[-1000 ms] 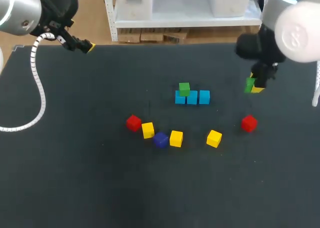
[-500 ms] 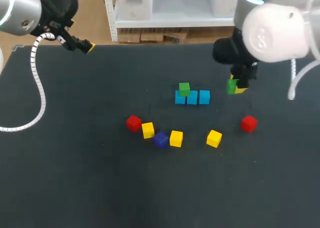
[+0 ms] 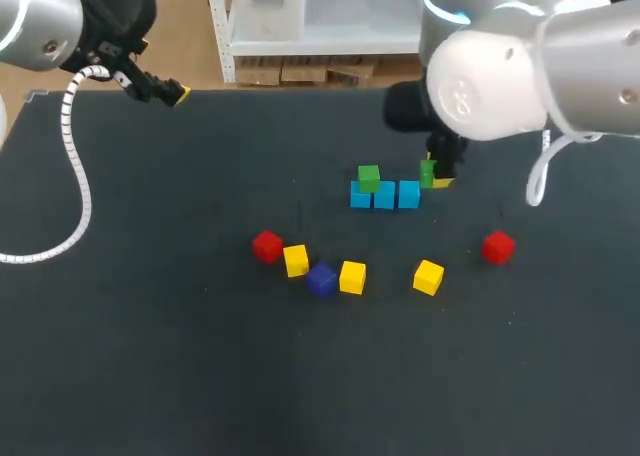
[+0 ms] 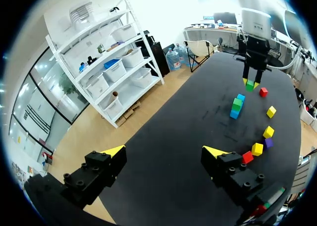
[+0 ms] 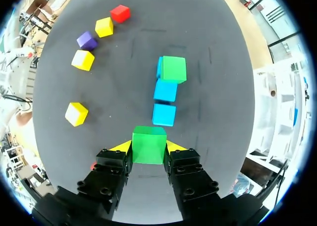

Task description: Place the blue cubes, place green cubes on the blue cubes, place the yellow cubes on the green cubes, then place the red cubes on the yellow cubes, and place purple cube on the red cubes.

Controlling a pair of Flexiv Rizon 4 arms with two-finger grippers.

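The right gripper clamps a green cube beside the blue row (a second green tops its far end). The left gripper gapes wide

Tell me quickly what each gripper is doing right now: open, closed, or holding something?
Left gripper: open, holding nothing.
Right gripper: closed on a green cube.

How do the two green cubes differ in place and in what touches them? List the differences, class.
The stacked green cube rests on the blue cubes; the held green cube hangs above the table. The stacked green cube is free of any gripper; the held green cube is clamped in the right gripper. Both share colour and shape.
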